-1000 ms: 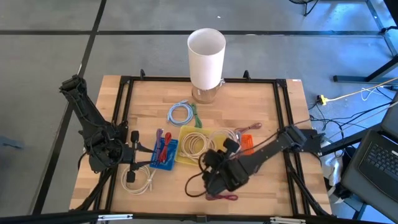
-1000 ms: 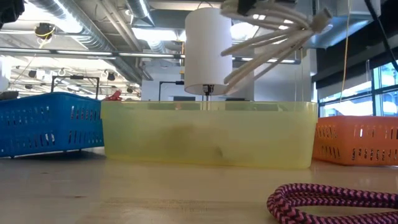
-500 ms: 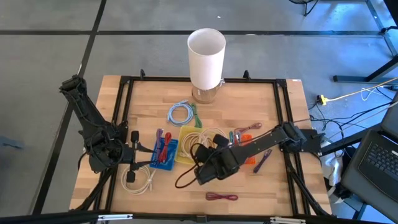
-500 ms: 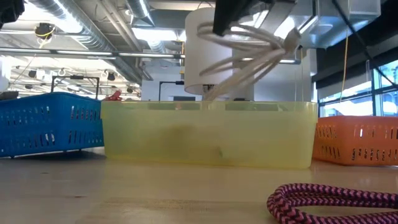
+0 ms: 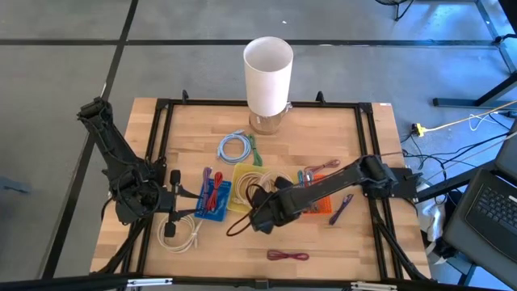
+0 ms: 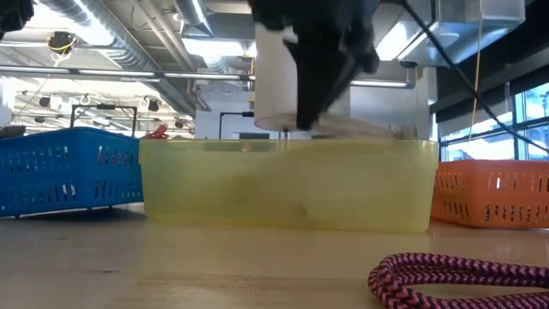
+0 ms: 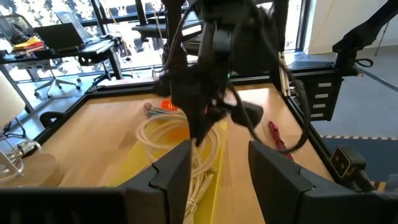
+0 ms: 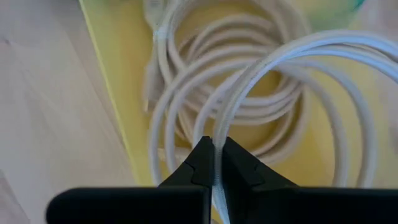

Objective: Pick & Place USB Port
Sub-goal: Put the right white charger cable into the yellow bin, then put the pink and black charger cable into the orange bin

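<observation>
Wooden table (image 5: 323, 137), yellow bin (image 6: 287, 184) hiding cable (image 8: 292, 56)

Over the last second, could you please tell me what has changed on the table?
The right claw, shut on the white cable coil, moved down over the yellow bin and lowered the coil into it, onto the white cable already there. The left claw, the blue bin, the orange bin and the braided cable stayed put.
</observation>
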